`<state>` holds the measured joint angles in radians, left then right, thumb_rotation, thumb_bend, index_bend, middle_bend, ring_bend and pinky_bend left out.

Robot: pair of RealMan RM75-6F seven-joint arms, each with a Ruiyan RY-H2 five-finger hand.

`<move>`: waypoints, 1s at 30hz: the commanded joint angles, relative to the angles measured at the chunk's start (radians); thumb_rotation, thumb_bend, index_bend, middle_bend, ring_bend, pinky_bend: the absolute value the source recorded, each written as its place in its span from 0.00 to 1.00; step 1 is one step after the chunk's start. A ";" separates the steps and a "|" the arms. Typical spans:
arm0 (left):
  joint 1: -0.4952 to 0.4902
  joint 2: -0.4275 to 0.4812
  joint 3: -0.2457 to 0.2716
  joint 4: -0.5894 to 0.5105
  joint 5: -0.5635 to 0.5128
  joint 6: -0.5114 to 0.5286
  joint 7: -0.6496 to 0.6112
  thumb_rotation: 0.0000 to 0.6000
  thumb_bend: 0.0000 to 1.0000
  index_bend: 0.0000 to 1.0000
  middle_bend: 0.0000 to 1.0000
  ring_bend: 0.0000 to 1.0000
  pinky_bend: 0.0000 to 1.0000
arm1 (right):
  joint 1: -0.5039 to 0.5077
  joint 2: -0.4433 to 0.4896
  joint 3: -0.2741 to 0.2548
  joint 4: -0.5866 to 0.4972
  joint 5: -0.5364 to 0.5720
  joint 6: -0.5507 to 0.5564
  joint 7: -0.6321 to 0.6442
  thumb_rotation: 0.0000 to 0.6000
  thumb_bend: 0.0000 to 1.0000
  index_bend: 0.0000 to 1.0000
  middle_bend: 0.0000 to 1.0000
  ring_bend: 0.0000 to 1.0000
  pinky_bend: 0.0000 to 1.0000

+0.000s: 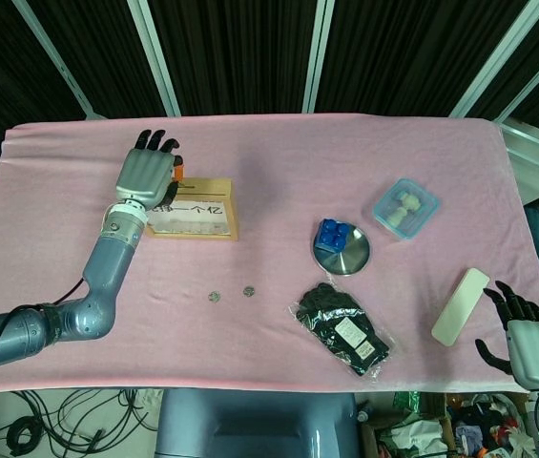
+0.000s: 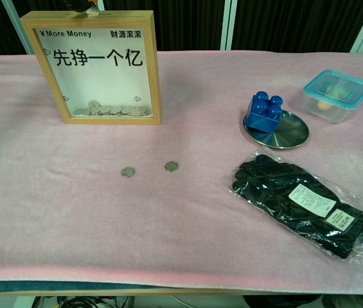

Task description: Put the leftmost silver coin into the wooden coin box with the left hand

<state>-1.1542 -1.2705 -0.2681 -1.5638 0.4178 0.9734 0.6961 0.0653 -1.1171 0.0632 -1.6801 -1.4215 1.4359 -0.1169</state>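
The wooden coin box stands upright at the back left of the pink cloth, with several coins at its bottom. My left hand hovers over the box's top left edge. In the chest view its fingertips show just above the frame, pinching a small silvery coin. Two silver coins lie on the cloth in front of the box, the left one and the right one. My right hand hovers at the table's right front corner, fingers apart and empty.
A blue brick sits on a round silver dish right of centre. A packet of black gloves lies in front of it. A clear tub with a blue lid stands at the far right. A white flat bar lies near my right hand.
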 commanded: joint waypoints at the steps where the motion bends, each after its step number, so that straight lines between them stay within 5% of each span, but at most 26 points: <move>1: -0.001 -0.001 0.004 0.001 0.001 -0.004 0.001 1.00 0.48 0.54 0.18 0.00 0.00 | 0.000 0.000 0.000 0.000 0.000 0.000 0.001 1.00 0.22 0.17 0.06 0.17 0.18; 5: -0.004 0.005 0.007 -0.005 0.001 -0.010 0.003 1.00 0.48 0.49 0.17 0.00 0.00 | 0.000 0.000 0.001 -0.001 0.000 0.000 0.008 1.00 0.22 0.17 0.06 0.17 0.18; 9: -0.007 0.015 0.008 -0.018 -0.001 -0.015 0.004 1.00 0.48 0.30 0.15 0.00 0.00 | 0.001 0.000 0.001 0.000 0.002 -0.003 0.010 1.00 0.22 0.17 0.06 0.17 0.18; 13: -0.005 0.026 0.006 -0.030 0.008 -0.019 -0.009 1.00 0.48 0.22 0.15 0.00 0.00 | 0.001 0.000 0.002 0.000 0.004 -0.003 0.010 1.00 0.22 0.17 0.06 0.17 0.18; 23: 0.033 0.097 -0.014 -0.135 0.107 0.039 -0.070 1.00 0.48 0.20 0.15 0.00 0.00 | 0.001 0.000 0.003 0.001 0.007 -0.004 0.010 1.00 0.22 0.17 0.06 0.17 0.18; 30: 0.201 0.211 0.086 -0.396 0.308 0.269 -0.074 1.00 0.47 0.20 0.13 0.00 0.00 | 0.003 -0.003 0.003 0.004 0.004 -0.004 0.007 1.00 0.22 0.17 0.06 0.17 0.18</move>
<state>-1.0381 -1.1137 -0.2382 -1.8524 0.6343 1.1325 0.6241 0.0683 -1.1195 0.0664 -1.6763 -1.4178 1.4321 -0.1098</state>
